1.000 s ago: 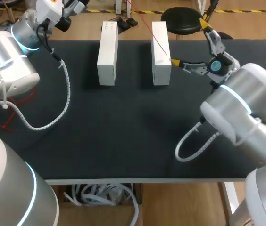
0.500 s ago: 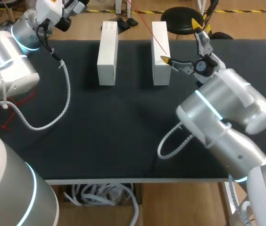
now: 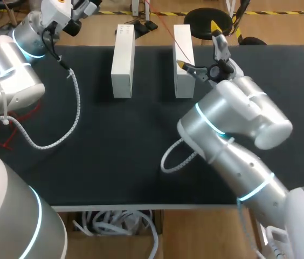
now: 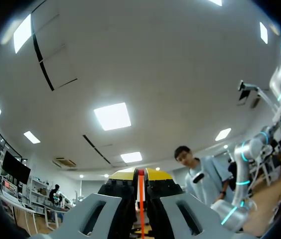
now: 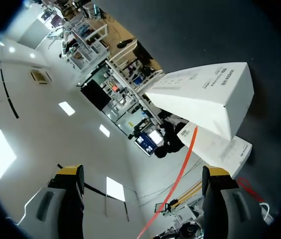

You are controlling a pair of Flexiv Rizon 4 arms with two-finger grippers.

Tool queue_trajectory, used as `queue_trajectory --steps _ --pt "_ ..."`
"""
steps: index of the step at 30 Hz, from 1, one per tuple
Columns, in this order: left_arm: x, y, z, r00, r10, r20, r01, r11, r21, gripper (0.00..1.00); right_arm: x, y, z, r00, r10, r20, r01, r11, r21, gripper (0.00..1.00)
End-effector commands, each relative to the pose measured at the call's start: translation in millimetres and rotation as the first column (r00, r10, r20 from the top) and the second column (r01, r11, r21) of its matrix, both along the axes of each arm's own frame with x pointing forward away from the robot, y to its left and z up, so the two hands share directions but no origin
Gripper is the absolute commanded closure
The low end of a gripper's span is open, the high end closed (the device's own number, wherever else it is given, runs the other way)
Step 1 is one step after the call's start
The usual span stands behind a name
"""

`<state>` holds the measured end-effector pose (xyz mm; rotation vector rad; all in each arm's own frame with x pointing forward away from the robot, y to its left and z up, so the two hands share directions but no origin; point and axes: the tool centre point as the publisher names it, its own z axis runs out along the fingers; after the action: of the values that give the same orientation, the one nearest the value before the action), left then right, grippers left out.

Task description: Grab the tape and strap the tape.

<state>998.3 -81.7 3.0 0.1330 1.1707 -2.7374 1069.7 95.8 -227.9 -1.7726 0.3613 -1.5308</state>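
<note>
1. At the table's [image 3: 141, 135] 1 o'clock, the right gripper [image 3: 198, 45] hovers on the 3 o'clock side of the right white box [image 3: 184, 81]. Its fingers are spread wide and hold nothing.
2. The red-orange tape [image 3: 181, 49] runs as a thin, taut line from the top of that box toward 11 o'clock and out past the table's far edge. In the right wrist view it passes through the gap between the spread fingers and touches neither.
3. The left white box [image 3: 122, 62] stands at 11 o'clock, well apart from the tape.
4. The left gripper [image 4: 141, 175] sits farther out toward 11 o'clock, beyond the far edge, pointing upward with its fingers pressed together. A thin orange strip [image 4: 141, 209] shows in the seam; whether it is the tape cannot be told.
5. Progress looks early. The right gripper brackets the tape but has not closed on it, so the grab is not yet done and all the strapping is left.
</note>
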Motion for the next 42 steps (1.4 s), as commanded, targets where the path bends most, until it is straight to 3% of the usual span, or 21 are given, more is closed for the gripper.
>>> queue_trajectory --steps 1,24,42 --pt "0.9 0 -0.9 1.0 -0.002 0.003 0.002 1.0 -0.001 1.0 17.5 7 4 0.984 -0.166 0.058 0.164 0.986 0.039 0.0" --pt "0.9 0 -0.9 1.0 -0.002 0.003 0.002 1.0 -0.001 1.0 15.7 -5 35 0.941 -0.285 0.18 0.275 0.958 0.079 0.0" --pt "0.9 0 -0.9 1.0 -0.002 0.003 0.002 1.0 -0.001 1.0 -0.2 -15 38 0.929 -0.333 0.16 0.319 0.941 0.111 0.0"
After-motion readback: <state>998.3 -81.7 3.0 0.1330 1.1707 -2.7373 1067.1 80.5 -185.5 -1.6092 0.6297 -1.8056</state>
